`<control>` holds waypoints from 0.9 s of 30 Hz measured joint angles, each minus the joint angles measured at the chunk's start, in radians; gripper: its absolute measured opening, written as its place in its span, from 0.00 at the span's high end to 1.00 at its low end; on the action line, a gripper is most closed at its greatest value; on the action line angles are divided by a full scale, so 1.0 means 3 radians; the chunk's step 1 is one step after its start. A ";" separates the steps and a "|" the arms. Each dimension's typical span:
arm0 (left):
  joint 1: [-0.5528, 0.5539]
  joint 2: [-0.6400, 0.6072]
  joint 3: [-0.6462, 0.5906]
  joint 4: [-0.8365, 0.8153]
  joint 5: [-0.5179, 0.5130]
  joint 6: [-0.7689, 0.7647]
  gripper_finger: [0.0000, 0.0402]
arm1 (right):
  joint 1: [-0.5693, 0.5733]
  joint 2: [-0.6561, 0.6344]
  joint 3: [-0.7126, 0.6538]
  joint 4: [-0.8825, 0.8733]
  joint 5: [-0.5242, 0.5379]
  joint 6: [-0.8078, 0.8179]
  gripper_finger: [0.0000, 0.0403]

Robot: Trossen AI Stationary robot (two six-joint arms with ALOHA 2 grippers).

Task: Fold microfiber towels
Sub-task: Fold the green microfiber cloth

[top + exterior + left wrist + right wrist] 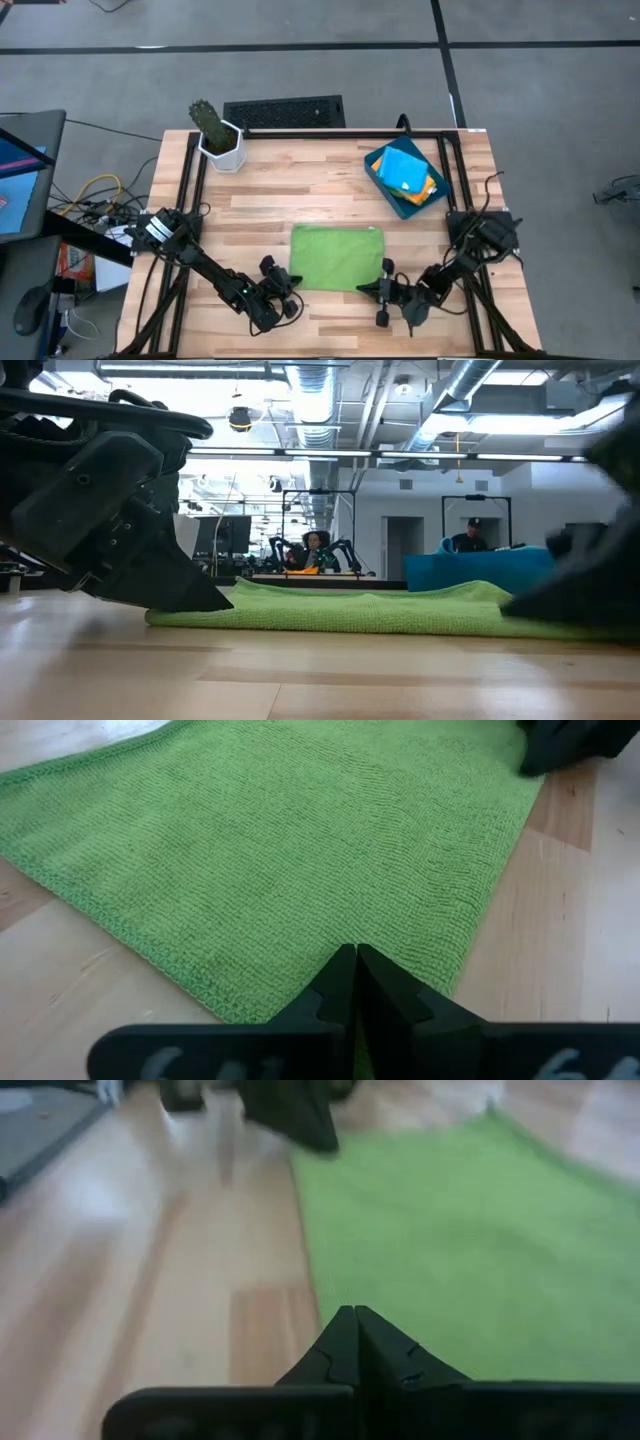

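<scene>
A lime green towel (337, 257) lies flat on the wooden table, seen edge-on in the low view (350, 610). My left gripper (296, 282) is shut at the towel's near left corner, its dark bulk filling the left of the low view (222, 604). My right gripper (364, 290) is shut at the towel's near edge, close to the near right corner, and shows blurred in the low view (560, 600). More folded towels, blue and orange, sit in the dark-blue tray (383, 185). My left gripper rests its shut fingertips (345, 970) on the towel's near left corner (300, 950), slanting down from the table's left side. The corner itself is hidden under the fingers; whether cloth sits between them cannot be told. The towel stays flat on the table. My right gripper has its shut fingertips (345, 1335) at the towel's near right corner (400, 1305), coming in low from the right side. The fingers cover the corner, so I cannot tell whether they pinch cloth or only touch it. The towel lies flat.
A potted cactus in a white pot (218, 138) stands at the far left. The dark-blue tray stands at the far right. A black keyboard-like grille (285, 112) lies beyond the far edge. Bare wood (300, 190) lies between the towel and the far edge.
</scene>
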 joint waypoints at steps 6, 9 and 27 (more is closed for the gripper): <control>-0.0001 -0.0001 -0.0001 -0.0005 0.0014 0.0005 0.98 | 0.0175 0.0279 0.0018 0.0111 0.0293 0.0371 0.96; -0.0001 -0.0006 -0.0001 -0.0011 0.0008 0.0023 0.98 | 0.0214 0.0222 0.0009 0.0101 0.0302 0.0338 0.96; 0.0122 -0.0499 -0.0005 0.0205 -0.0639 0.0734 0.98 | 0.0199 -0.0424 -0.0011 0.0280 0.0832 -0.0748 0.95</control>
